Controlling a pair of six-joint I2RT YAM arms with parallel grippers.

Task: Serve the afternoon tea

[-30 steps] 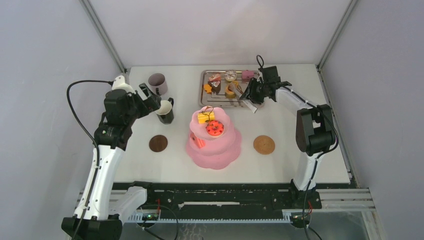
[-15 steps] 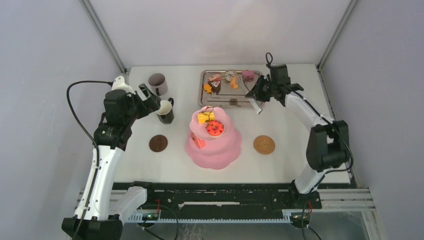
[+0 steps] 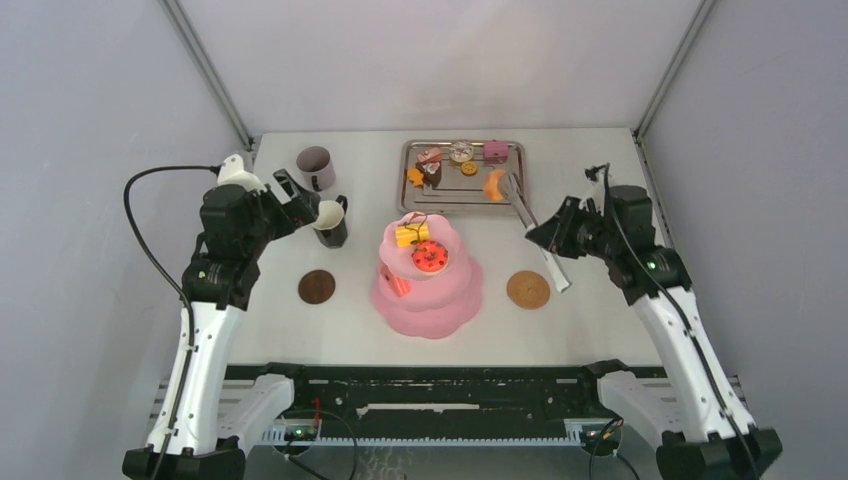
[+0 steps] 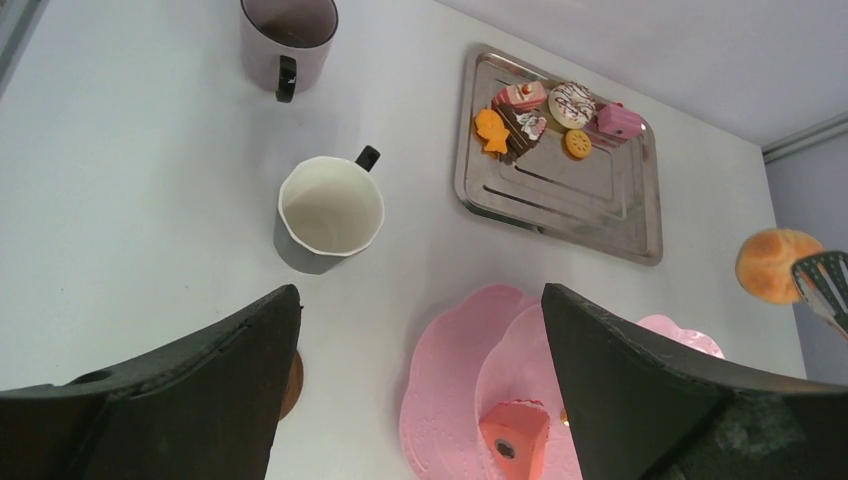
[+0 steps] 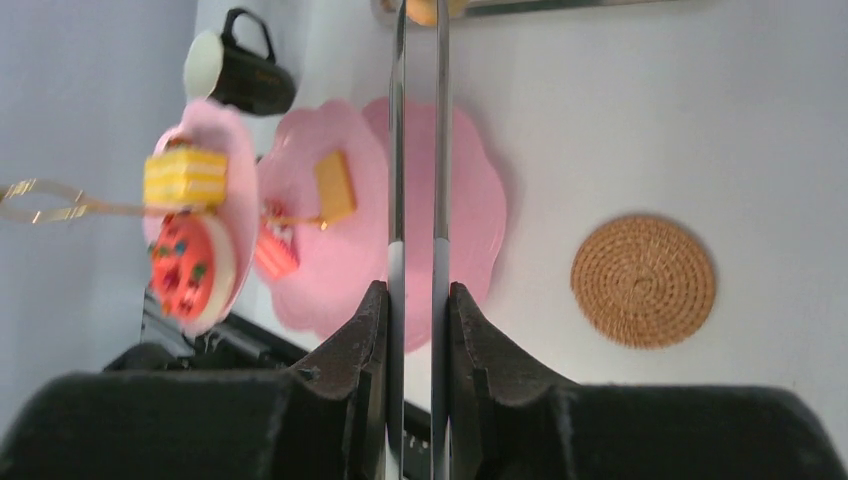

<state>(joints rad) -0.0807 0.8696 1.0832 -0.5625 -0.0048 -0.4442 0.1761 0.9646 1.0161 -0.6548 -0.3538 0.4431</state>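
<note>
Your right hand (image 3: 547, 233) has swung back from the steel tray (image 3: 450, 197), clamped on tongs (image 3: 522, 205) that pinch an orange bun (image 3: 493, 185). Left wrist: your left hand (image 4: 420, 292) gapes wide and empty over the black mug (image 4: 328, 215). Right wrist: the tongs' blades are squeezed close above the pink stand (image 5: 470, 200), so I judge placing comes next.

A steel tray (image 3: 462, 198) lies at the back of the white table (image 3: 600, 330), its long side along the far edge. Nearer the front, well apart, sit a dark brown coaster (image 3: 317, 287) on the left and a lighter woven coaster (image 3: 528, 290) on the right. Metal tongs (image 3: 523, 207) slant above the table between the tray's right end and the woven coaster
</note>
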